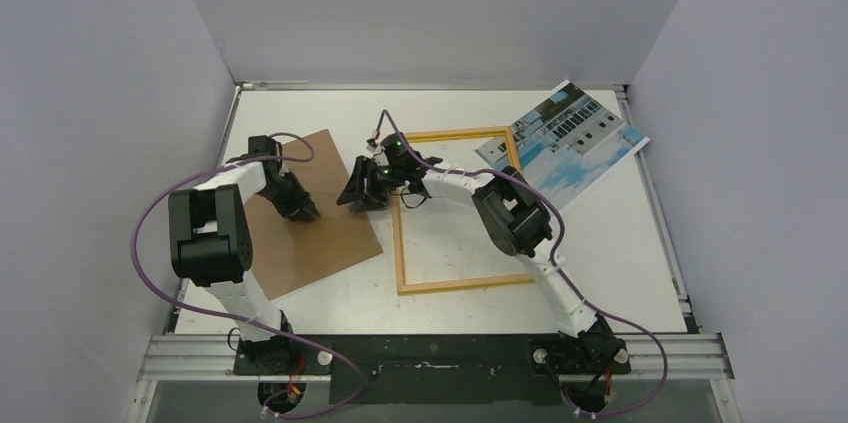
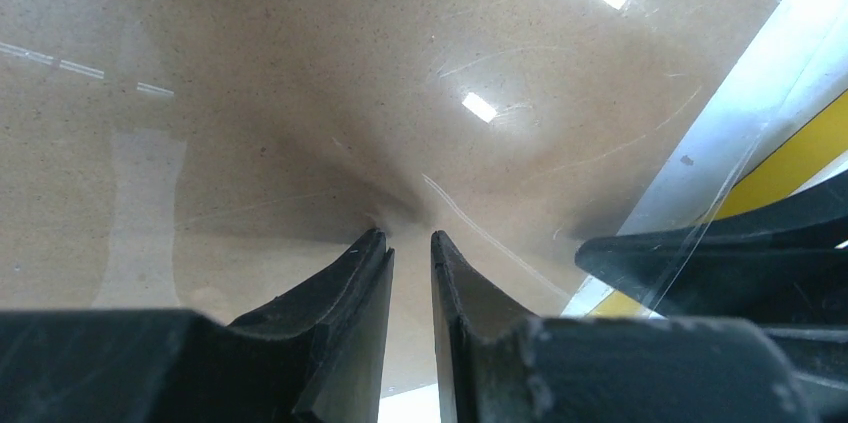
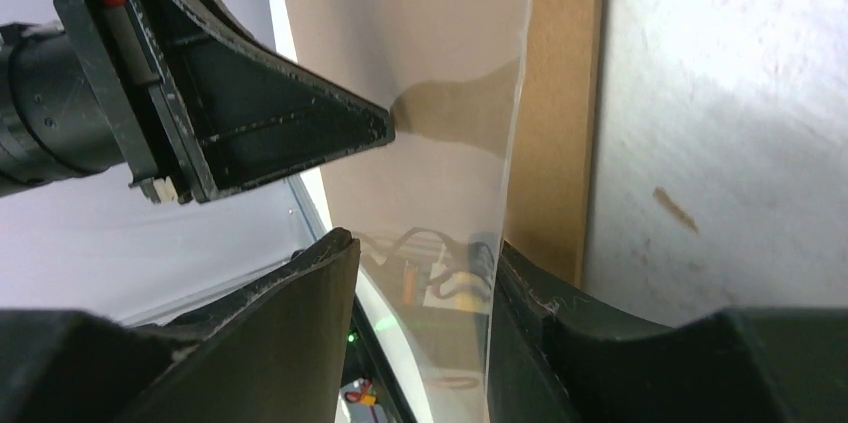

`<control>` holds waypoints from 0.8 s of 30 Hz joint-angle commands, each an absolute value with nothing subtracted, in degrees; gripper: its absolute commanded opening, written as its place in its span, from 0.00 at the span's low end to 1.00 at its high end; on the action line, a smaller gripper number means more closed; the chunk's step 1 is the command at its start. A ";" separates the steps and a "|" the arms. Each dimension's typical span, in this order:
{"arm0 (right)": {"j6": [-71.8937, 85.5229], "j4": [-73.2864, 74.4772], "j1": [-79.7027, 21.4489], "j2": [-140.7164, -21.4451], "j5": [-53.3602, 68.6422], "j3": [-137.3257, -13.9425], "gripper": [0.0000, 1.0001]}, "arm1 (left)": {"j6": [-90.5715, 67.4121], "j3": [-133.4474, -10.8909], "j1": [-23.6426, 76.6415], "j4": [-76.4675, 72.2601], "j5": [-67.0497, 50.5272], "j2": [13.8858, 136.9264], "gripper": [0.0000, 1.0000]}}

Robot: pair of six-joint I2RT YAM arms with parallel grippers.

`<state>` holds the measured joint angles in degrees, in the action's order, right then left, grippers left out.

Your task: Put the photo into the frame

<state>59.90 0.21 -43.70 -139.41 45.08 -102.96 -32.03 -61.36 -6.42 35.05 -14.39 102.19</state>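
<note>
The photo lies at the back right, one corner under the frame's far corner. The frame lies flat mid-table; a strip of its yellow front shows in the left wrist view. My left gripper presses its tips, a narrow gap apart and holding nothing, on a clear pane that lies on the brown backing board. My right gripper is at the board's right edge. It stands open, its jaws straddling the pane's lifted edge, with a gap still showing on the left side.
The brown board sits left of the frame, almost touching its left rail. Grey walls close in the table on three sides. Both arms' purple cables loop over the table. The two grippers work close together over the board's right part.
</note>
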 commanded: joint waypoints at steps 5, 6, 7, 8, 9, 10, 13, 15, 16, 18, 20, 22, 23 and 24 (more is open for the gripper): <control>60.05 -6.28 -44.56 -140.73 40.87 -107.76 0.42 | -29.75 -58.24 -5.54 34.68 -11.66 100.01 0.21; 59.79 -6.47 -44.56 -140.48 40.19 -107.25 0.41 | -29.83 -58.01 -5.52 34.18 -12.20 99.56 0.21; 59.32 -6.65 -44.56 -140.09 39.29 -106.63 0.39 | -29.99 -57.93 -5.46 33.93 -12.70 99.20 0.21; 58.82 -6.49 -44.56 -139.57 38.23 -105.93 0.34 | -30.04 -57.91 -5.38 33.85 -12.88 98.88 0.21; 58.77 -6.54 -44.57 -138.94 37.06 -104.92 0.26 | -30.06 -57.90 -5.34 33.84 -12.80 98.52 0.21; 59.12 -7.08 -44.63 -138.38 36.58 -104.19 0.22 | -30.06 -58.05 -5.36 34.08 -12.56 98.11 0.22; 59.36 -8.63 -45.12 -136.39 34.90 -101.79 0.14 | -30.02 -58.70 -5.35 35.28 -11.14 95.98 0.25; 58.92 -8.80 -45.33 -135.07 33.53 -100.56 0.08 | -29.97 -59.05 -5.36 35.69 -10.74 94.15 0.28; 58.69 -9.04 -45.35 -134.35 33.20 -100.13 0.05 | -30.23 -59.42 -5.41 36.05 -10.57 93.23 0.30; 58.02 -8.66 -45.29 -133.51 32.74 -100.00 0.00 | -30.60 -60.54 -5.45 37.08 -10.32 91.33 0.35; 57.65 -7.66 -45.00 -132.76 32.61 -100.62 0.00 | -30.93 -62.91 -5.63 39.44 -9.76 89.84 0.42; 56.86 -7.01 -44.77 -131.47 32.49 -100.89 0.00 | -30.78 -66.01 -5.71 42.43 -9.02 88.92 0.50; 55.94 -6.31 -44.62 -130.54 32.40 -100.90 0.00 | -30.80 -67.36 -5.76 44.02 -8.75 88.51 0.52; 55.04 -5.39 -44.52 -129.62 32.23 -100.90 0.00 | -30.60 -68.79 -5.76 44.81 -8.89 88.10 0.56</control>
